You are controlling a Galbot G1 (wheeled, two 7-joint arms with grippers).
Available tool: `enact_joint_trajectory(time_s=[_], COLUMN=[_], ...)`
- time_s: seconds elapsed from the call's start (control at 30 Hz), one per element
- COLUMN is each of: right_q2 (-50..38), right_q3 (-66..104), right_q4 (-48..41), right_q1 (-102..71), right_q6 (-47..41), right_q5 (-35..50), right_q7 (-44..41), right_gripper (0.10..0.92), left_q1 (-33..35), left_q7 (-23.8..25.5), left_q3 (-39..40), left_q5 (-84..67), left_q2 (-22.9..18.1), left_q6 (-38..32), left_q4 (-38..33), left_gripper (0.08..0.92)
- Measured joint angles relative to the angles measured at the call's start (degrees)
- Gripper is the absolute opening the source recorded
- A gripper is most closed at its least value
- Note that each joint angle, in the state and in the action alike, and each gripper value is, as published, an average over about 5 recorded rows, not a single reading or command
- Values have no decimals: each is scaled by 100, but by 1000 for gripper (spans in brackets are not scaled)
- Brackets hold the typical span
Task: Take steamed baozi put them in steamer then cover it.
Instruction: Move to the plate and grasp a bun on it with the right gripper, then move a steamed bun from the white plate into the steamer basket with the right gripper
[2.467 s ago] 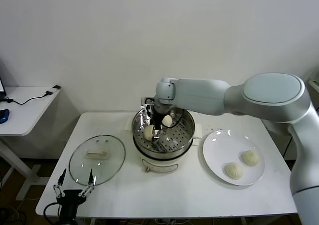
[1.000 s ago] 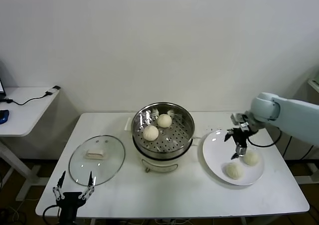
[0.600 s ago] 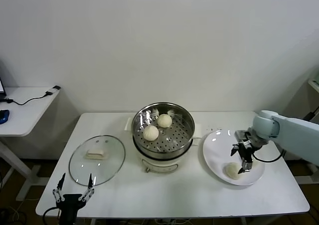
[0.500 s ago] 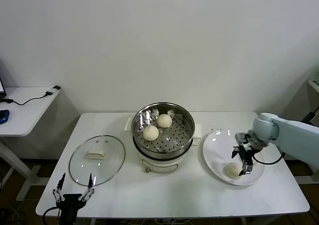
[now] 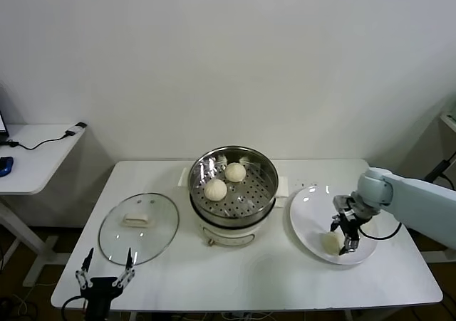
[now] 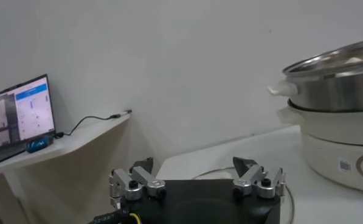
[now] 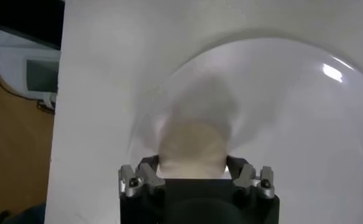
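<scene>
**A:** What is different now at the fingers [image 7: 146,173] of the right gripper [image 7: 192,167]?

**B:** One second ago they stood wide apart above the flat white round plate [image 7: 303,122]. Now they have come together on a small round cream-white dough bun [image 7: 192,146]. In the right wrist view, the bun sits between them and touches both. It is still down on the plate, not lifted.

**A:** And the other bun of the plate?

**B:** In the head view the right gripper [image 5: 344,234] is low over the plate [image 5: 306,214], and one bun [image 5: 330,243] shows just beside it. I cannot tell if this is the held one or its neighbour.

**A:** What does this mean for the task?

**B:** I judge that the third pick has started. Two buns [image 5: 216,189] already lie on the perforated tray of the round shiny steel steamer [image 5: 265,193], which stands in the middle of the white table [image 5: 249,271]. Next comes the lift and the carry to the steamer, then the last bun.

**A:** And the lid?

**B:** The round clear glass cover with the cream handle [image 5: 153,239] lies flat on the table, on the left of the steamer. The left gripper [image 5: 104,272] waits near it at the table edge, with its fingers wide apart.
</scene>
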Motion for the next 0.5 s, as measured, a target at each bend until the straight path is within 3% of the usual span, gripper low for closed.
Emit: enact_joint_trajectory(time_s=[0.27,0.5], right_q2=[70,343], right_q3=[3,-340], right_q4=[-104,-227], right_q1=[133,952], right_q6=[215,912], right_q5=[-31,-120], right_q7=[-127,-403], right_gripper=[679,679], left_q1=[6,11], left_q7=[0,0], left_q3=[1,38], left_q5=[3,26], left_q2=[2,11], left_q6=[1,7], left_q4=[-1,-17], left_gripper=[823,823])
